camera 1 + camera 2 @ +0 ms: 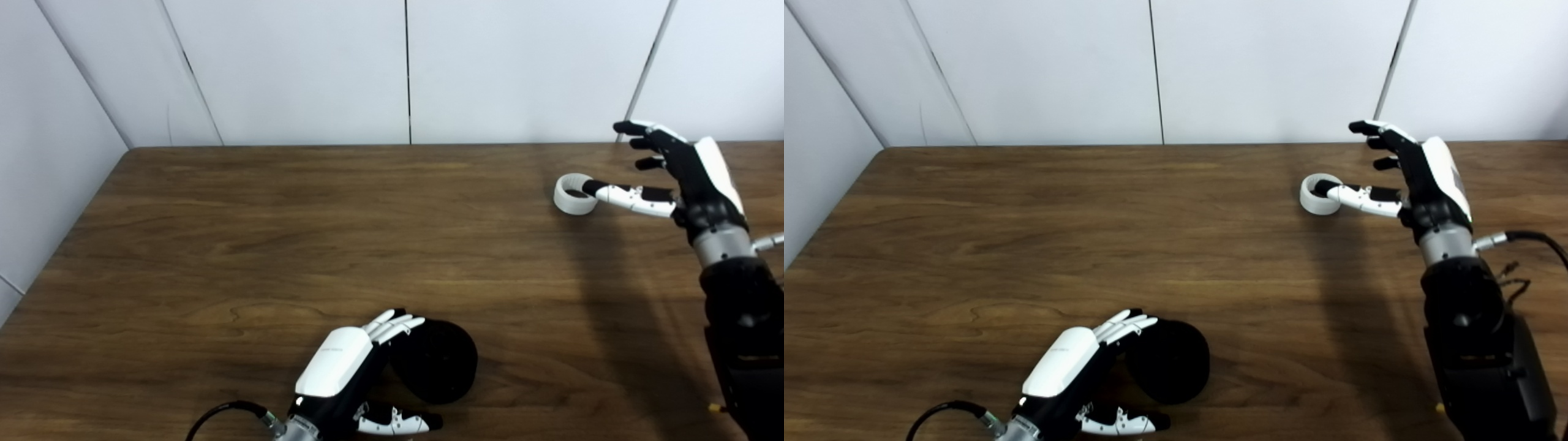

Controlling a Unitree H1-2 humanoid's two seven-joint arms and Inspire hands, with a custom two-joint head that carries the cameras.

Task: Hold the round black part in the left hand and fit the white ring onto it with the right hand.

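The round black part (436, 361) lies on the wooden table (306, 245) low in the frame, a little right of centre and close to the table's near edge, which runs out of the bottom of the picture. The left hand (343, 373) comes in from the bottom edge just left of it, its white-backed palm tilted toward the part; its fingers (395, 324) curve over the part's upper left rim and its thumb (398, 422) reaches along the table below it, so the hand cups the part loosely, and whether it actually grips cannot be told. The white ring (572, 194) lies flat in the upper right of the frame, near the table's far edge where it meets the white wall panels (294, 67). The right hand (680, 177) stands just right of the ring, its arm rising from the lower right corner; its fingers are spread apart and raised above the table, while its thumb (618, 193) stretches left with its tip well above the ring, only overlapping it in the view. The ring and the black part are well apart, with a broad bare stretch of table between them. The whole left and middle of the table is open as far as its left edge against the side wall.
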